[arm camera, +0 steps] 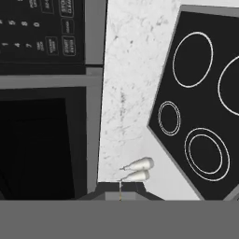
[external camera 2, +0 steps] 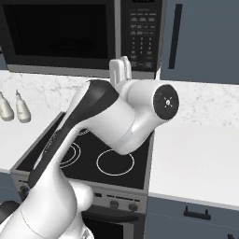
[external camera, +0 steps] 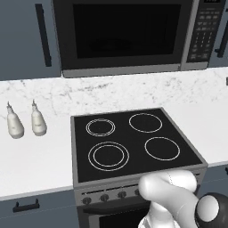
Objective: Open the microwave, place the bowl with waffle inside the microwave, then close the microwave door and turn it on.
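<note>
The microwave [external camera: 129, 35] hangs above the stovetop, and the microwave door [external camera: 127, 31] with its black window is closed. Its button panel [external camera: 204, 31] is at the right. The right base view has the microwave door [external camera 2: 56, 32] and panel [external camera 2: 144, 32] behind my raised arm. My hand view is rolled: the microwave door [arm camera: 37, 140] lies at the left and the panel [arm camera: 46, 32] at the upper left. My gripper [arm camera: 120, 190] is shut with nothing in it, its dark tips together, facing the back wall beside the microwave's lower edge. The bowl and the waffle are out of view.
A black stovetop [external camera: 133, 142] with several burner rings sits below the microwave. Two white bottles [external camera: 26, 122] stand on the white counter [external camera: 35, 156] left of it. Blue-grey cabinets [external camera: 26, 35] flank the microwave. My arm [external camera 2: 112, 116] rises over the stove's front.
</note>
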Robot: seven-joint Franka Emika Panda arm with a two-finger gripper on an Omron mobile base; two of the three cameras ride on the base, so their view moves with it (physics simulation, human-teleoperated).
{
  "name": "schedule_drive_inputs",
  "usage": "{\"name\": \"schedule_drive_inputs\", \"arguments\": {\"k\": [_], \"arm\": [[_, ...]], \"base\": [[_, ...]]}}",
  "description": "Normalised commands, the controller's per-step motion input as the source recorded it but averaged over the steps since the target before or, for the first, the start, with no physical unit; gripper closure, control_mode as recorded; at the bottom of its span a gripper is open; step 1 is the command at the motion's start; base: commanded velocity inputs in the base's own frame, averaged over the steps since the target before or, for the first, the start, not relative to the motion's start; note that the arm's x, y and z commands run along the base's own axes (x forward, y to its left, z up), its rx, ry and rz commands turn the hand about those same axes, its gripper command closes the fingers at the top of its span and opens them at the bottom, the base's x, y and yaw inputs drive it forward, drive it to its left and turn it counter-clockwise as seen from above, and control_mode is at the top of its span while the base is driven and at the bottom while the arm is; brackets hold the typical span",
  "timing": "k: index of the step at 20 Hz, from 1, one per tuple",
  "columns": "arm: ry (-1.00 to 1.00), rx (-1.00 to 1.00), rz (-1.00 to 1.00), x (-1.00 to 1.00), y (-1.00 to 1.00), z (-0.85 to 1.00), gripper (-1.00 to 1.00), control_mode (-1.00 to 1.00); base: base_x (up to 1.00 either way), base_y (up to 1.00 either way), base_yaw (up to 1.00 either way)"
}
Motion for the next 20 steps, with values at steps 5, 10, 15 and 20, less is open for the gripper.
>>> {"name": "schedule_drive_inputs", "arguments": {"k": [5,10,15,20], "arm": [[-0.13,0.03,-0.02,0.4,-0.01,0.0,1.0,-1.0],[-0.17,0.02,-0.21,0.25,0.0,0.0,1.0,-1.0],[-0.12,0.0,-0.19,0.27,0.04,0.0,1.0,-1.0],[0.0,0.0,0.01,0.24,0.01,0.0,1.0,-1.0]], "base": [[0.0,0.0,0.0],[0.0,0.0,0.0],[0.0,0.0,0.0],[0.0,0.0,0.0]]}}
